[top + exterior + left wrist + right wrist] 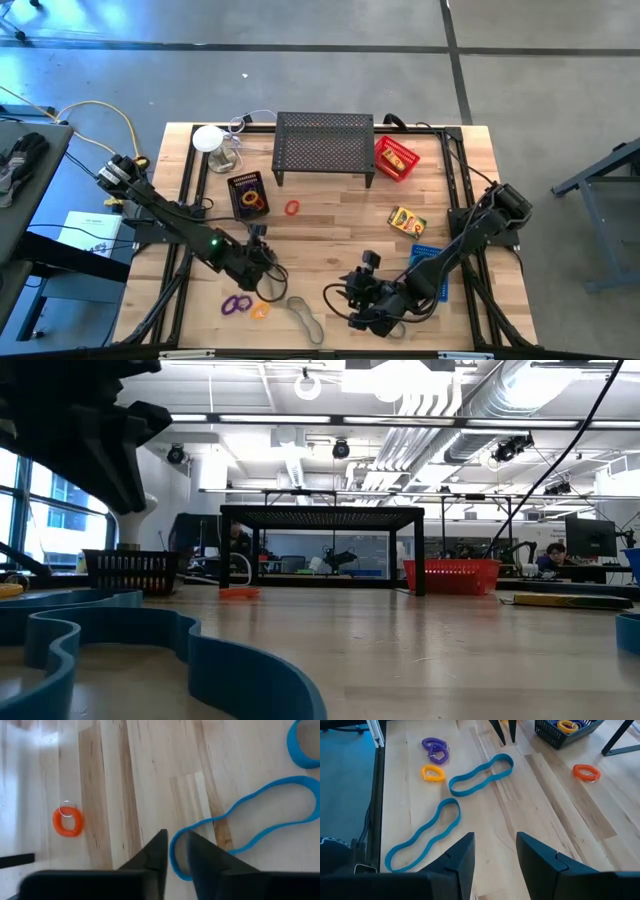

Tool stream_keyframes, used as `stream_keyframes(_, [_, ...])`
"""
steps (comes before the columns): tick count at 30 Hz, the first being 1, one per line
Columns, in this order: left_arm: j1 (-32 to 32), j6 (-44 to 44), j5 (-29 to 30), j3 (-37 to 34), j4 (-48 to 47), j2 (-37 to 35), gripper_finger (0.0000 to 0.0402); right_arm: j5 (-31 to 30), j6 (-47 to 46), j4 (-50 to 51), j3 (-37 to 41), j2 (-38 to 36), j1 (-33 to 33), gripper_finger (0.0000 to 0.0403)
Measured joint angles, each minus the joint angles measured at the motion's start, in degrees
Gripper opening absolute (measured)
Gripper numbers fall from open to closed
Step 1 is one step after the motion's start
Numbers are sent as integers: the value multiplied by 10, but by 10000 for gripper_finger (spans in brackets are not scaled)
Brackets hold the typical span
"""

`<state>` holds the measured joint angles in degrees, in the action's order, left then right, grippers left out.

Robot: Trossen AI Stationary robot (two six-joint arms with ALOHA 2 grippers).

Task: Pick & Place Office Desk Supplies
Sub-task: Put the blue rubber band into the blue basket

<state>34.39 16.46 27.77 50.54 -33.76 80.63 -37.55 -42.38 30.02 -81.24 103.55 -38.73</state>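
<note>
One end of a blue loop (250, 815) lies between the slightly parted left gripper (176, 851) fingers, ungrasped.

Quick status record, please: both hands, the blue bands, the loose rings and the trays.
left hand: slightly open, fingertips at one end of a blue band
right hand: open, empty, over bare wood
second blue band: flat on the table, untouched
loose rings: purple rings, yellow-orange ring, orange ring
trays: black tray holds rings; red tray beside the stand
</note>
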Motion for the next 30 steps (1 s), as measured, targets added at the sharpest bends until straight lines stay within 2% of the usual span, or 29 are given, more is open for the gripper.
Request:
stream_keyframes(5, [-3, 9, -5, -22, -1, 4, 124, 4, 1, -46, 33, 0, 0, 133])
stream_keyframes(8, [-11, 10, -21, -34, -2, 6, 138, 12, 1, -75, 56, 0, 0, 133])
stream_keyframes(11, [-30, 10, -45, -42, 5, 12, 140, 33, 1, -107, 77, 0, 1, 133])
stream_keyframes(21, [-88, -1, -120, -51, 31, 59, 140, 36, 6, -128, 89, 0, 1, 133])
stream_keyframes(27, [-109, -1, -134, -50, 40, 89, 139, 36, 18, -129, 89, 0, 1, 133])
stream_keyframes(30, [-120, 17, -150, -49, 39, 100, 120, 36, 21, -132, 89, 0, 1, 133])
